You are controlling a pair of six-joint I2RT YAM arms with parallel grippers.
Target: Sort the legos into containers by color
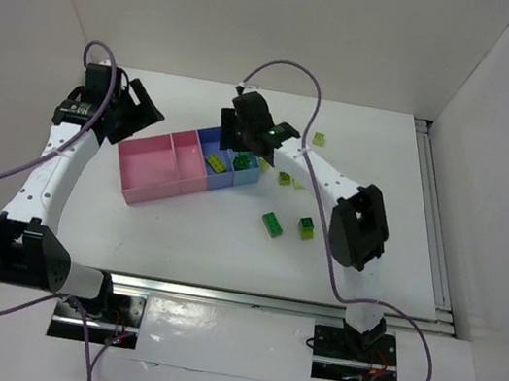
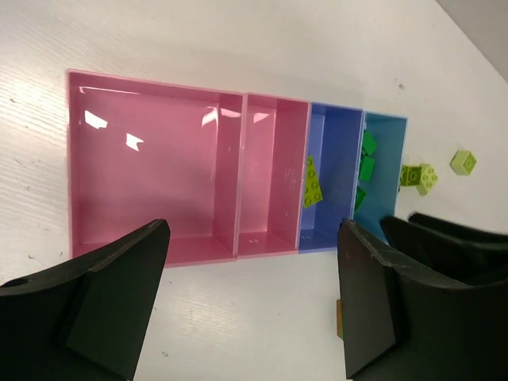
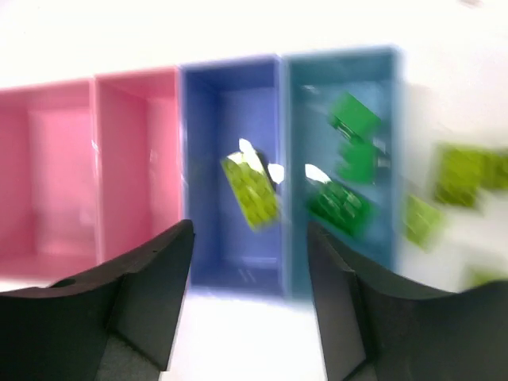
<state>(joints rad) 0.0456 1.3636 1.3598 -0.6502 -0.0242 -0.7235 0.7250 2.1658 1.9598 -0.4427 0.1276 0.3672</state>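
The four joined containers lie mid-table: two pink (image 1: 149, 172), one darker blue (image 1: 213, 136), one light blue (image 1: 249, 174). A yellow-green lego (image 3: 252, 190) is in the darker blue bin (image 3: 206, 119). Dark green legos (image 3: 353, 119) are in the light blue bin (image 3: 381, 87). My right gripper (image 1: 244, 137) is open and empty over the blue bins; its view is blurred. My left gripper (image 1: 138, 121) is open and empty beside the large pink bin (image 2: 151, 246). Loose legos lie to the right: dark green (image 1: 272, 223), another (image 1: 306, 227), and yellow-green ones (image 1: 285, 178).
Another yellow-green lego (image 1: 319, 139) lies at the back right. White walls enclose the table on three sides. A metal rail (image 1: 431, 222) runs along the right edge. A purple cable (image 1: 305, 71) arches over the right arm.
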